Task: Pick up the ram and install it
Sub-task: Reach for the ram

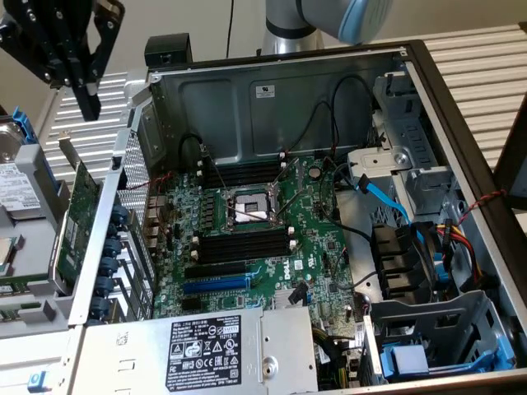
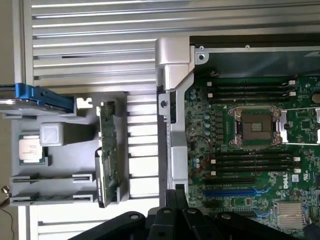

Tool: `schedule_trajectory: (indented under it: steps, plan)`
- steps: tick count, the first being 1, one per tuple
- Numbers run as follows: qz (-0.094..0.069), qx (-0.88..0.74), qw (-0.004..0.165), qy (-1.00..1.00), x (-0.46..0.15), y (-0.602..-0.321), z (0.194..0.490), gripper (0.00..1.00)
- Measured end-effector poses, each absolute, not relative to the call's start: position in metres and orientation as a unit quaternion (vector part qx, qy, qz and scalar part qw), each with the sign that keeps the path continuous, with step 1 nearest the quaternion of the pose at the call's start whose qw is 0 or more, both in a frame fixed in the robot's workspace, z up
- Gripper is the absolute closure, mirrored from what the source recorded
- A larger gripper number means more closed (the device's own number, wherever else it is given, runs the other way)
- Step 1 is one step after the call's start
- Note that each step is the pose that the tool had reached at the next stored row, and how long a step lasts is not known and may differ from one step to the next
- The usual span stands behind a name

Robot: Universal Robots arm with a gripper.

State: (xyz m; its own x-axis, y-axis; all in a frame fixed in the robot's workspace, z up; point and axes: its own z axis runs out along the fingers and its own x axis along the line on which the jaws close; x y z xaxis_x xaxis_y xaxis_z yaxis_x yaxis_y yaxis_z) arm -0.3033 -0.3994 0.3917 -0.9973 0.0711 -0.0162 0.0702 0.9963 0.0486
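I saw the pincer [image 1: 87,107] pressed together on nothing, hanging at the exterior view's upper left, outside the open computer case [image 1: 247,90]. The ram [image 1: 15,285], as far as I could make out, was the thin green strip in the grey holder [image 1: 33,317] on the worktop. It lay well below the pincer, apart from it, beside the upright expansion card [image 1: 82,218].

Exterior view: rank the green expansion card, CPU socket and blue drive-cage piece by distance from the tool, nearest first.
1. Green expansion card: upright outside the case, at the exterior view's left, just below the tool.
2. CPU socket: middle of the case.
3. Blue drive-cage piece: the case's lower corner, at the exterior view's right.
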Motion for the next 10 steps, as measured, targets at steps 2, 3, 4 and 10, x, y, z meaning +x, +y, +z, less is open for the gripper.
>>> schedule_trajectory:
  steps: [2,3,4,10]
  plan:
    - [0.024,0.035,0.008,0.999,-0.312,-0.399,0.391,0.89]
    - [0.024,0.035,0.008,0.999,-0.317,-0.399,0.391,0.89]
    - [0.024,0.035,0.008,0.999,-0.322,-0.399,0.391,0.89]
    - [0.024,0.035,0.008,0.999,-0.349,-0.399,0.390,0.89]
